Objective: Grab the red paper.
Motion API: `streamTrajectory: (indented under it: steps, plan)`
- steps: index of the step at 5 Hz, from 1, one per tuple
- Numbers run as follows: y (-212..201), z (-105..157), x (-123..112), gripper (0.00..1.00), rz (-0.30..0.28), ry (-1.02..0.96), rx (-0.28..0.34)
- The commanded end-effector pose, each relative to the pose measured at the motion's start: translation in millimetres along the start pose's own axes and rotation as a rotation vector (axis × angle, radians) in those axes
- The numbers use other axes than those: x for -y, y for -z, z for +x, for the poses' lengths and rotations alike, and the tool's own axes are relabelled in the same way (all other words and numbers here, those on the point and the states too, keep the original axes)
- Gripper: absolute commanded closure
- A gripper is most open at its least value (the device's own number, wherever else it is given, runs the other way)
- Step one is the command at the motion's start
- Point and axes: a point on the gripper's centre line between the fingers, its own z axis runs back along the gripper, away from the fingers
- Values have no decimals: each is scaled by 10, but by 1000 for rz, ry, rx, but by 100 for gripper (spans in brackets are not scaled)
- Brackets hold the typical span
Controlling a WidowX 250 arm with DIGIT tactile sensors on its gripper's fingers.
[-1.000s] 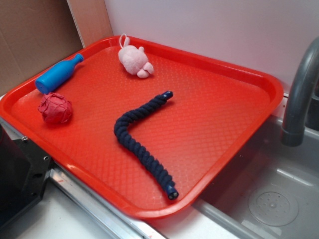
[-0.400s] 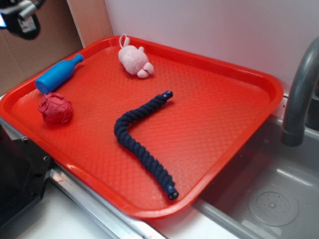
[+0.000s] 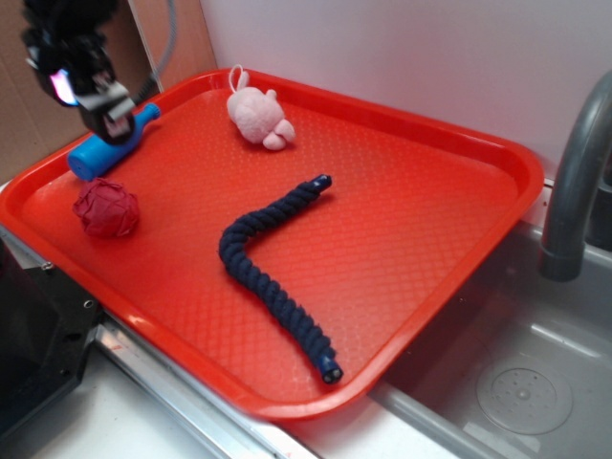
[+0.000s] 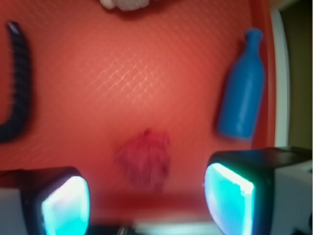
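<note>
The red paper [image 3: 106, 207] is a dark-red wrinkly ball on the left part of the orange-red tray [image 3: 402, 239]. In the wrist view the red paper [image 4: 144, 159] lies below and between my two fingers, blurred. My gripper [image 3: 107, 110] hangs in the air at the tray's far left, above the blue bottle [image 3: 96, 151] and beyond the paper. In the wrist view my gripper [image 4: 146, 203] is open and empty, its pads [image 4: 66, 205] wide apart.
A pink plush toy [image 3: 258, 117] lies at the tray's back. A dark blue rope [image 3: 273, 277] curves across the middle. A sink [image 3: 516, 382] and grey faucet [image 3: 574, 182] are at the right. A black box [image 3: 33, 335] is at the front left.
My gripper has come in from the top left corner and dropped down and right, to above the blue bottle. The objects on the tray have not moved.
</note>
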Motion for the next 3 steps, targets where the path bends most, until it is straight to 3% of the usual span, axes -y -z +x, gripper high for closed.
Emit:
streamTrajectory:
  steps: [1,2,3]
  plan:
    - [519,-128,-116,0,-3,75,13]
    - [597,-157,-94,0,-34,81,-41]
    - [726,-163,-52,0,12,106,-103]
